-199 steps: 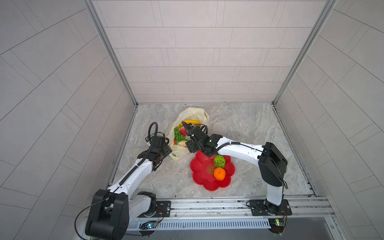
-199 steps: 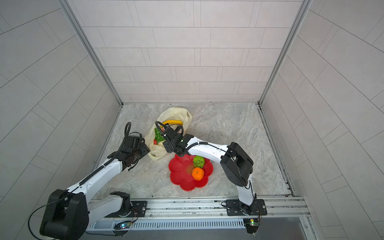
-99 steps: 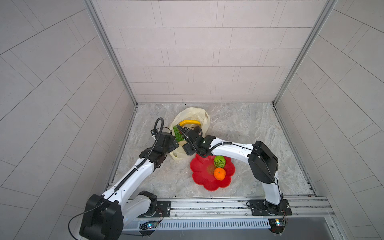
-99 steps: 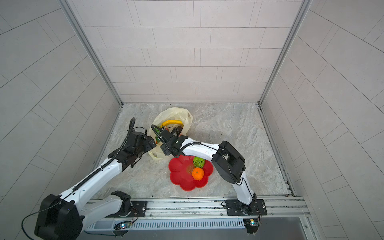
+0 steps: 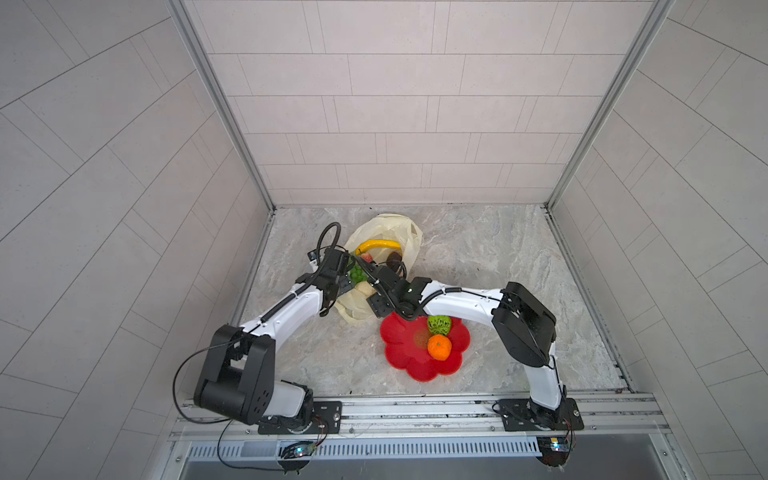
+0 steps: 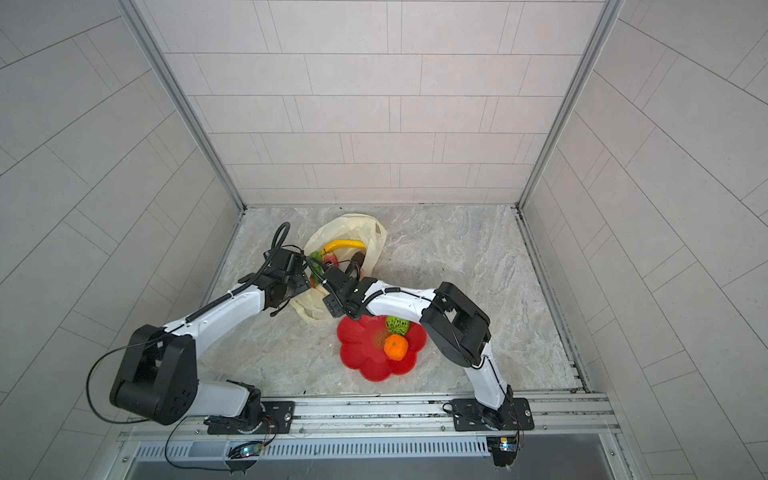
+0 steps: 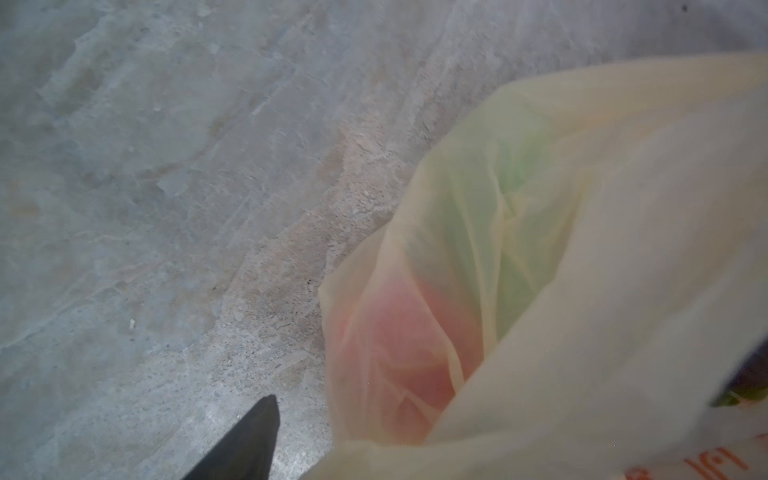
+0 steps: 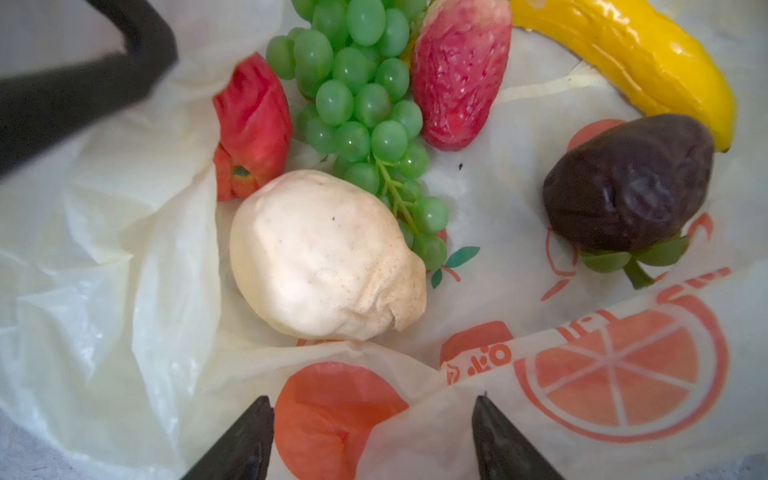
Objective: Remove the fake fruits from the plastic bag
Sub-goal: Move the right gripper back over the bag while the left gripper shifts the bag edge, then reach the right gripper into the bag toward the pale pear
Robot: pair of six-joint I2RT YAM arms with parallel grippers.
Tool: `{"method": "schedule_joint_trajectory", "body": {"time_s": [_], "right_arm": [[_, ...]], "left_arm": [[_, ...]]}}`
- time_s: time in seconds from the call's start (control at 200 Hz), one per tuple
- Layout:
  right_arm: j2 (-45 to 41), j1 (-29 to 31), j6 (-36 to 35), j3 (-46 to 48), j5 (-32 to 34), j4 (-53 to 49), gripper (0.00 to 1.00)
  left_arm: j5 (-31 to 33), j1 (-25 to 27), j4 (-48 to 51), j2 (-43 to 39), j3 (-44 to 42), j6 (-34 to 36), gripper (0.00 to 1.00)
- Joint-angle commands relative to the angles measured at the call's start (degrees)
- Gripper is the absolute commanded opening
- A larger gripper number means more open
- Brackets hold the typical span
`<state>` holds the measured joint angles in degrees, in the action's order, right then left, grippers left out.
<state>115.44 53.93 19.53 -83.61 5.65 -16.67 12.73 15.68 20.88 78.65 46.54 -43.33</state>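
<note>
Illegible orange lettering (image 8: 484, 359) and fruit graphics mark plastic bag (image 8: 124, 291).

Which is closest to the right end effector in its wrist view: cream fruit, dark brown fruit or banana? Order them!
1. The cream fruit, just ahead of the right end effector, beside the grapes.
2. The dark brown fruit, deeper in the plastic bag.
3. The banana, farthest, behind the dark brown fruit.

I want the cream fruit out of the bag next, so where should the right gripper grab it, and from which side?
Probably across its rounded middle, coming in through the bag mouth from the right gripper side. The cream fruit lies bare there, while grapes and a red fruit crowd its far edge.
</note>
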Motion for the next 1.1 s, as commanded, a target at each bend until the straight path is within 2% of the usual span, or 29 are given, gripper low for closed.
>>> {"method": "schedule_joint_trajectory", "body": {"time_s": [0.0, 0.15, 0.26, 0.33, 0.485, 0.801, 1.096], "right_arm": [[-0.27, -0.8, -0.92, -0.05, 0.54, 0.98, 0.74], [1.0, -1.1, -2.21, -1.08, 0.86, 0.06, 0.74], [1.36, -1.11, -2.62, -1.29, 0.99, -0.3, 0.74], [1.41, -1.11, -2.86, -1.29, 1.21, -0.38, 0.74], [1.22, -1.11, -3.65, -1.89, 1.19, -1.16, 0.74], [-2.59, -1.15, -3.32, -4.78, -0.23, -4.49, 0.76], [4.77, -1.53, -0.06, -16.4, -2.59, -11.35, 0.75]], "left_arm": [[1.59, -0.65, 0.08, -5.47, -3.9, -0.4, 0.6], [0.27, -2.33, -3.21, -10.82, -10.09, -1.45, 0.35], [-3.48, -6.43, -4.27, -11.75, -12.87, -1.84, 0.23], [-6.2, -8.38, -5.82, -12.04, -14.63, -1.84, 0.21], [-8.76, -8.74, -7.15, -9.78, -14.93, -1.54, 0.15], [-9.39, -8.78, -7.48, -6.16, -14.52, -2.28, 0.12], [-8.67, -8.83, -7.57, -5.11, -14.29, -2.37, 0.1]]}}
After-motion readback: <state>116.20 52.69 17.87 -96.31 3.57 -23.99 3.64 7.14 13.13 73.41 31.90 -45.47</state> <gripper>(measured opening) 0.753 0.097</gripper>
